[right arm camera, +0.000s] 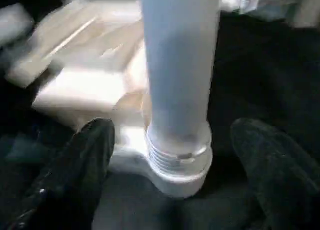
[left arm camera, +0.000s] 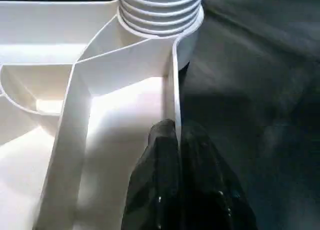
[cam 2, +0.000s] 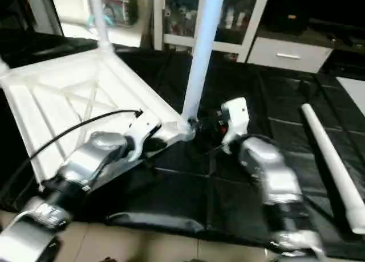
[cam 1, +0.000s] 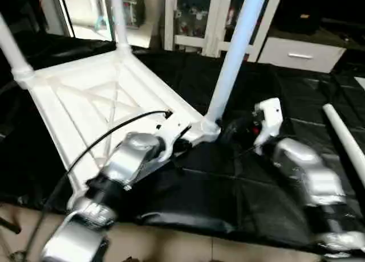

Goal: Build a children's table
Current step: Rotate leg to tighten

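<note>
1. The table top point(cam 1: 85, 97) lies upside down on the black sheet point(cam 1: 228, 182), X-ribs facing up, and the robot is busy at the near corner socket point(cam 1: 208, 128), where a leg point(cam 1: 236, 45) stands upright.
2. The left gripper point(left arm camera: 177, 140) is pinched tight on the top's thin edge wall just beside that socket — one finger inside the wall, one outside. That hold looks like the anchor for the whole step.
3. The right gripper point(right arm camera: 172, 155) stands wide, a finger point(right arm camera: 82, 165) on each side of the leg's base, neither touching it. It holds nothing.
4. In the wrist views the threads point(left arm camera: 160, 12) at the leg's foot still show above the socket collar, so the leg likely is not fully home.
5. To do this well, the right gripper should close low on the leg, near the collar, and turn it about its own axis — no sideways lean, or the thread may bind. The left should keep its pinch so the top does not spin on the slippery sheet.
6. The count: one table top; three legs standing in sockets — the near one, the far-corner leg point(cam 1: 118, 17) and the left-corner leg point(cam 1: 11, 48).
7. One loose leg point(cam 1: 348, 139) lies on the sheet well to the right — four legs in all.
8. Two grippers at work.
</note>
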Controlling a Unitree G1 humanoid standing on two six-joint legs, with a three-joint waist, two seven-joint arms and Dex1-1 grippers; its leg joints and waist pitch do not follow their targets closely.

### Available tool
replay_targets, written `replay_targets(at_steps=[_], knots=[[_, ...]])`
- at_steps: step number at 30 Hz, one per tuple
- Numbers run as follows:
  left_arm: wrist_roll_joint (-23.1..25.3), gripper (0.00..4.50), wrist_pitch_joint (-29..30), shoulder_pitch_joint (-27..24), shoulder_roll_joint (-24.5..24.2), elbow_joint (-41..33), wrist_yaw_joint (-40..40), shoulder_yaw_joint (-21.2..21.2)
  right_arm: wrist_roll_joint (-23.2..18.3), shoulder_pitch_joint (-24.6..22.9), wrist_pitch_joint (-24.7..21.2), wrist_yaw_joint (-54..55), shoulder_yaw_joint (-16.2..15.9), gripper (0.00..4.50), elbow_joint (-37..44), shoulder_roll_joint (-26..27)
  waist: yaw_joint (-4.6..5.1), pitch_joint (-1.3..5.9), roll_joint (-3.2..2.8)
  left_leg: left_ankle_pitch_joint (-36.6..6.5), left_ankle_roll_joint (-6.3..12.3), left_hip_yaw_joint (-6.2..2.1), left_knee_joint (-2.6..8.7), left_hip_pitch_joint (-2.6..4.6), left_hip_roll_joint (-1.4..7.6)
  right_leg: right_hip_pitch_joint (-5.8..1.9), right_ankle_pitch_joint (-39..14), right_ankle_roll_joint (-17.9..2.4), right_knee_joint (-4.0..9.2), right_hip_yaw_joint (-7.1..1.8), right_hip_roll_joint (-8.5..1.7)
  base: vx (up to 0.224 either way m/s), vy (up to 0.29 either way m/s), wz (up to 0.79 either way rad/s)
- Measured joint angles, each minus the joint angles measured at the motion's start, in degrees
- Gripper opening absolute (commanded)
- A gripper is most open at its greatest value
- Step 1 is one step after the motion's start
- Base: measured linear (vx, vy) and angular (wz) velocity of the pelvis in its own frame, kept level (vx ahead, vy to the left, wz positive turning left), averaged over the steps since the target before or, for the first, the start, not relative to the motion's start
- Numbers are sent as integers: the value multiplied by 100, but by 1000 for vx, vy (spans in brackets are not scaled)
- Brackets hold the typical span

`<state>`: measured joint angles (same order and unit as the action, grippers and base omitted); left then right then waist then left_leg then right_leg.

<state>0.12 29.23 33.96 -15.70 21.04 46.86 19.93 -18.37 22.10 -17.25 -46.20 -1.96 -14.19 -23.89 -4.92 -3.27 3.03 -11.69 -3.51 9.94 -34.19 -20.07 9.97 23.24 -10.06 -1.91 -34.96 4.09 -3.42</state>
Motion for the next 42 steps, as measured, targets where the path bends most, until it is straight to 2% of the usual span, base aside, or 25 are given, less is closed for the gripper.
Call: replay_targets(at_steps=[2, 6, 14, 23, 39, 42], knots=[[-48, 0, -62, -148, -217, -233, 467, 103, 5, -25, 19, -561, -109, 445, 20, -346, -74, 2, -3, -1, 1, 5, -4, 1, 1, 0, -1, 1, 1, -4, -2, 0, 0, 0], [-178, 0, -144, -414, -577, -706, 1153, 304, 109, -55, 121, -1203, -371, 445, 87, -703, -167, 2, -1, -10, -12, 18, -15, -3, 1, -9, -5, 8, 2, -15, -8, 0, 0, 0], [-332, 0, -151, -578, -854, -1072, 1702, 469, 227, -55, 377, -1958, -699, 445, 74, -920, -181, 1, 3, -1, 0, 29, -25, -11, 2, -27, -10, 17, 0, -27, -13, 0, 0, 0], [-331, 0, -137, -596, -862, -1114, 1763, 477, 199, -52, 382, -2618, -858, 362, -21, -1022, -180, 1, 6, -1, 1, 27, -25, -15, 2, -26, -13, 21, -1, -25, -13, 0, 0, 0], [-328, 0, -125, -596, -863, -1114, 1899, 515, 208, 24, 415, -2761, -840, 235, -235, -1049, -189, 4, 11, 2, 5, 27, -29, -16, 2, -33, -13, 22, -1, -24, -15, 0, 0, 0], [-317, 0, -98, -592, -861, -1106, 1897, 508, 206, 21, 417, -2728, -756, 212, -341, -926, -180, 7, 16, 3, 6, 27, -29, -14, 2, -35, -13, 21, -3, -24, -15, 0, 0, 0]])
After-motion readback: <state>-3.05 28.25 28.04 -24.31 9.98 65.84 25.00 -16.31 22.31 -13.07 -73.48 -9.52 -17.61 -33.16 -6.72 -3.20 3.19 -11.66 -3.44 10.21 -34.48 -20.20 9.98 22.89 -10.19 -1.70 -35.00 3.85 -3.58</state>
